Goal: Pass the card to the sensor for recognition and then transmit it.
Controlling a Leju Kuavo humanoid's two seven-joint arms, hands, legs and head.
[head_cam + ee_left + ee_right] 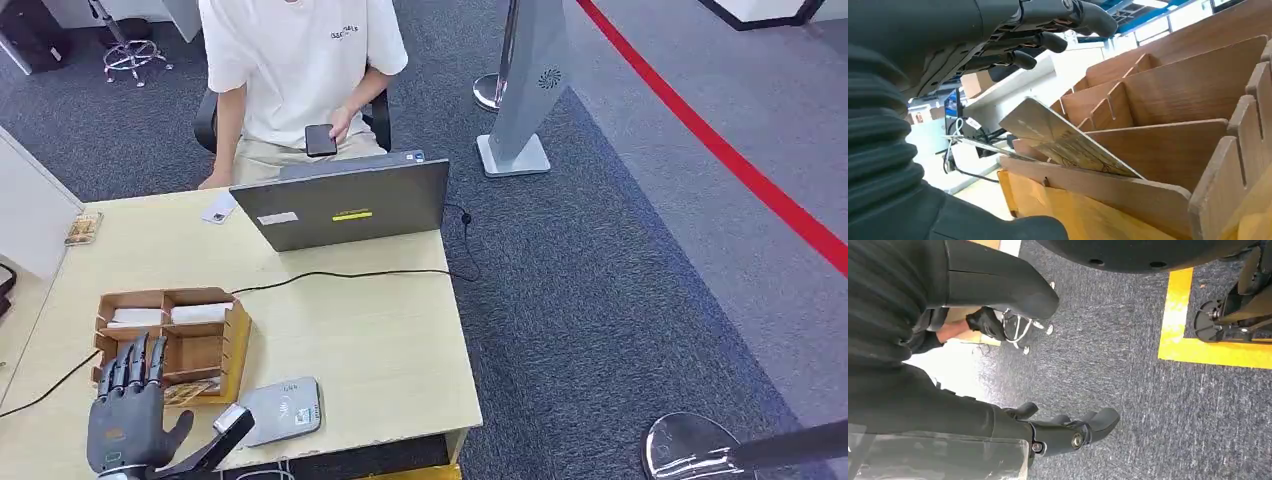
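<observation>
Head view: card [1068,142] not yet taken from organizer [225,345]; left hand [130,405] fingers apart, empty. Sensor [285,410] untouched. Right hand [1068,432] hung, fingers loosely apart, nothing held.

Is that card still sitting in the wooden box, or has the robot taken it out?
Still in. The pale printed card leans tilted inside a slot of the brown wooden box; the dark left hand hovers open above it.

Laptop [345,205]: a yellow label and a white sticker are showing on the lid, print too small to read. Person's white shirt [300,60]: small dark chest lettering is showing, illegible. Sensor [283,410]: faint marks, unreadable.
</observation>
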